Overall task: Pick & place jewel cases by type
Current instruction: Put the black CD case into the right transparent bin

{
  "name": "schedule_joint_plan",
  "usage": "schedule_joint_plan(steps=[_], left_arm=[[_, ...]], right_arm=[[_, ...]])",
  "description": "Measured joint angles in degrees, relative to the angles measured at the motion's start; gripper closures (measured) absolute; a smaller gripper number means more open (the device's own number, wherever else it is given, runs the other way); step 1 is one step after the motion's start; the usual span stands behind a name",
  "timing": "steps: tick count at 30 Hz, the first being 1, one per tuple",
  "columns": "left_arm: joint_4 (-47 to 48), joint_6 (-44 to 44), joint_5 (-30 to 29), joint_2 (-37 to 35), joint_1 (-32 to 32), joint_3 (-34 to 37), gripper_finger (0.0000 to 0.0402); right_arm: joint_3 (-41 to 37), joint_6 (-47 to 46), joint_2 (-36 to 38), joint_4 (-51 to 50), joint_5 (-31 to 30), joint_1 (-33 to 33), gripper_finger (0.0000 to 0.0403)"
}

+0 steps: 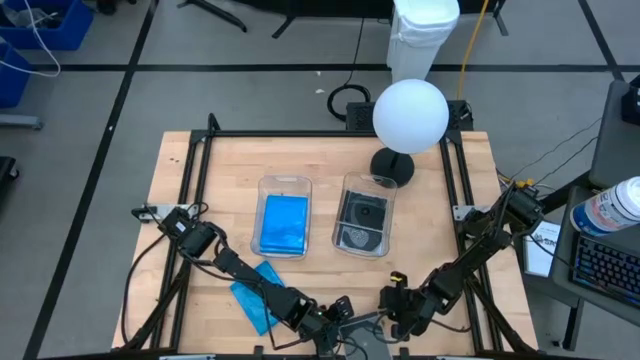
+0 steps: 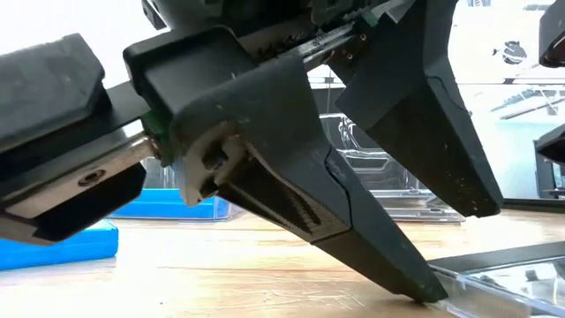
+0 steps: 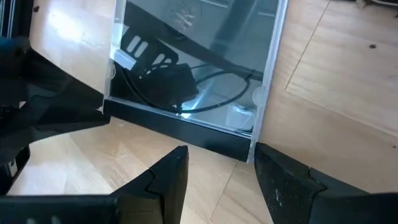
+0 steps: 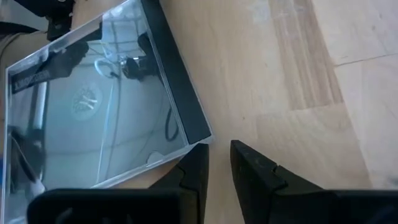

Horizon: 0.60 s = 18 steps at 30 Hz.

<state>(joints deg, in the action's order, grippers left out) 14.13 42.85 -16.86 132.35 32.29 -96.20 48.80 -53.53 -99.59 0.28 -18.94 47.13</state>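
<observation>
A clear jewel case with a dark spine (image 3: 193, 68) lies flat on the table by its near edge (image 1: 362, 322), between my two grippers. My left gripper (image 3: 221, 168) is open, and its tips sit low just before the spine's corner (image 3: 249, 149). My right gripper (image 4: 219, 162) is open by a narrow gap at another corner of the same case (image 4: 93, 106). Blue cases (image 1: 258, 290) lie on the table to the left. The left clear bin (image 1: 283, 225) holds blue cases. The right bin (image 1: 362, 222) holds a case showing a disc. My left gripper comes in slanting down from the table's left; one fingertip (image 2: 425, 287) rests on the wood right at the case's edge (image 2: 494, 274), and I cannot tell whether it touches the case. My right gripper has one finger (image 4: 198, 158) beside the case's corner (image 4: 205, 135); whether it touches cannot be told.
A white globe lamp (image 1: 410, 115) on a black base (image 1: 392, 165) stands behind the bins. Black frame rails (image 1: 195, 185) run along the table's sides. Both grippers work close to the table's near edge. Bare wood lies between the bins and the grippers.
</observation>
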Motion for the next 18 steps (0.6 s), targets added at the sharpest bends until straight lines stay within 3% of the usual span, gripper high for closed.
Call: schedule_joint_plan(steps=[18], left_arm=[[-0.79,-0.16,3.52,-0.09,0.00,0.00,0.0215]], right_arm=[[0.00,-1.12,0.04,-0.01,-5.22,-0.17,0.0339]])
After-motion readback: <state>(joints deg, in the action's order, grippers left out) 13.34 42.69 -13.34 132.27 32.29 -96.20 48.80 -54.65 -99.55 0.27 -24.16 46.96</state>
